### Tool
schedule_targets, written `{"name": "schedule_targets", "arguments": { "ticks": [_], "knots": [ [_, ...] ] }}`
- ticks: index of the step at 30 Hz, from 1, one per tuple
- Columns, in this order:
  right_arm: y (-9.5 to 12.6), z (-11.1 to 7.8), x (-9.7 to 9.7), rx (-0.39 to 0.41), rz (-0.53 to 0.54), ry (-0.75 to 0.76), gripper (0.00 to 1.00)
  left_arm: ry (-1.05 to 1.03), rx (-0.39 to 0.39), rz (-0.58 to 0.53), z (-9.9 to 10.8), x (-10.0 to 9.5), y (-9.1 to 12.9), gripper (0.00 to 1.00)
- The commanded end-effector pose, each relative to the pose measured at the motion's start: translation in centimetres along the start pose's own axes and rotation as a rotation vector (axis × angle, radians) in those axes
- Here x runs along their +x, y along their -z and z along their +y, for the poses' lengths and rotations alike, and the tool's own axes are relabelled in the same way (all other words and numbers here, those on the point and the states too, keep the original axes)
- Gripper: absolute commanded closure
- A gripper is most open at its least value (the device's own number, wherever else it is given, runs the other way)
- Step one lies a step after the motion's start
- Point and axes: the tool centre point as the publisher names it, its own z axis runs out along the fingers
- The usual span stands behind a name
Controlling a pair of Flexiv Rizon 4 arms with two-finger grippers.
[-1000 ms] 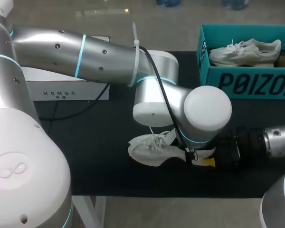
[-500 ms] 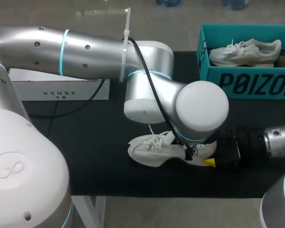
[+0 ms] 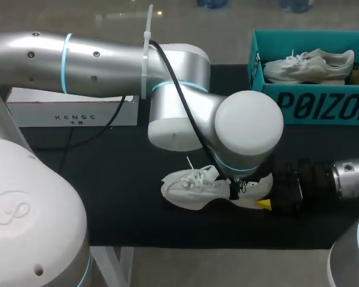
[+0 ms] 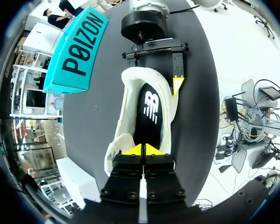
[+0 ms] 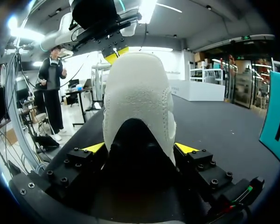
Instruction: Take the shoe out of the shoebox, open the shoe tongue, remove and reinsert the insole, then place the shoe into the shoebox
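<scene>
A white shoe [image 3: 194,188] lies on the black table mat, toe to the left. My right gripper [image 3: 268,200] comes in from the right. In its wrist view its fingers [image 5: 94,148] press both sides of the shoe's heel [image 5: 137,98], so it is shut on the shoe. My left arm reaches over the shoe from above. In the left wrist view my left gripper [image 4: 142,150] is shut, its tips together inside the shoe's opening at the front end of the black insole [image 4: 150,109]. Whether it pinches the insole is hidden. The teal shoebox [image 3: 311,104] stands at the back right.
A second white shoe [image 3: 308,64] lies inside the shoebox. A white box [image 3: 78,110] with a cable stands at the back left. The left arm's big wrist joint [image 3: 248,128] hangs over the shoe and hides little of its heel half from above.
The left arm's forearm and elbow have swung leftward and its wrist has shifted a little left. The shoe and the right gripper have stayed in place.
</scene>
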Motion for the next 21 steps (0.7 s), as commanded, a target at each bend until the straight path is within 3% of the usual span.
{"name": "schedule_targets", "arguments": {
  "ticks": [1,9,20,21],
  "knots": [
    [-0.1,-0.3,0.2,0.003,-0.002,0.0,1.0,-0.012,-0.01,0.059,-1.2,-0.3,-1.5,1.0],
    [-0.1,-0.3,0.2,0.003,-0.002,0.0,1.0,-0.069,-0.031,0.204,-1.8,0.5,-2.8,1.0],
    [-0.1,-0.3,0.2,0.003,-0.002,0.0,1.0,-0.127,-0.057,0.278,-1.2,2.3,-2.8,1.0],
    [-0.1,-0.3,0.2,0.003,-0.002,0.0,1.0,-0.129,-0.057,0.278,-1.1,2.3,-2.8,0.9]
  ]
}}
